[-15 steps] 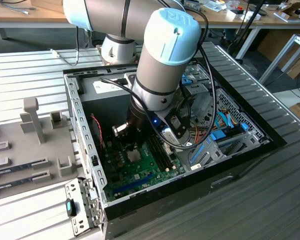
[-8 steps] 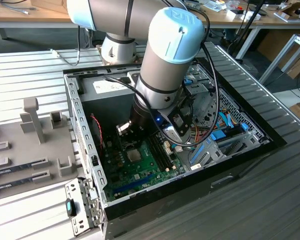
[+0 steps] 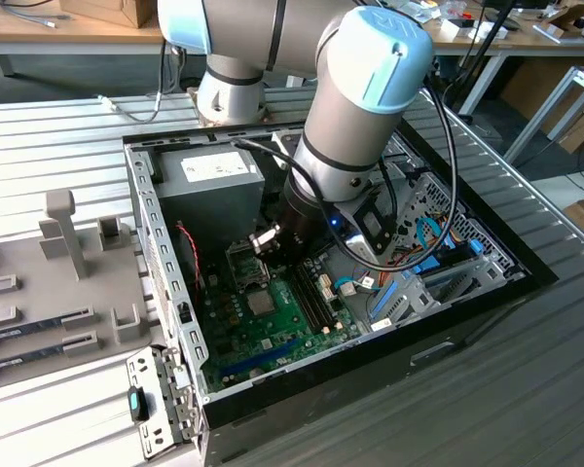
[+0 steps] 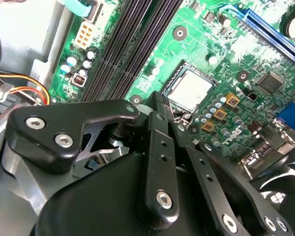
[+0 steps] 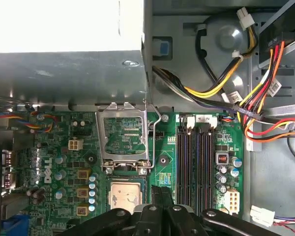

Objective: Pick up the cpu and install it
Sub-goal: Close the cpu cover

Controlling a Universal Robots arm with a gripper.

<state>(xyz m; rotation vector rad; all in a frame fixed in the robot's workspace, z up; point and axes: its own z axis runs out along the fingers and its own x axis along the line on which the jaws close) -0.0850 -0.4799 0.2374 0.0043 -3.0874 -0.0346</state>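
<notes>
The cpu (image 4: pixel 191 88) is a silvery square lying flat in its socket on the green board (image 4: pixel 221 44); it is also seen in the first wrist view (image 5: pixel 124 196). The socket's metal load plate (image 5: pixel 123 140) stands swung open beside it, with its wire lever (image 5: pixel 156 118) raised. My gripper (image 4: pixel 161 101) is down inside the computer case, and its black fingers (image 5: pixel 155 192) are pressed together with nothing between them. Their tips hover at the cpu's edge, on the memory-slot side. In the exterior view the gripper (image 3: pixel 265 243) hangs over the socket area.
Black memory slots (image 5: pixel 196 162) run beside the socket. The grey power supply (image 3: pixel 219 175) and bundled cables (image 5: pixel 226 98) crowd the case's back. The case wall (image 3: pixel 161 263) borders the board. At the exterior view's left, a grey fixture (image 3: pixel 63 233) holds memory sticks (image 3: pixel 39 326).
</notes>
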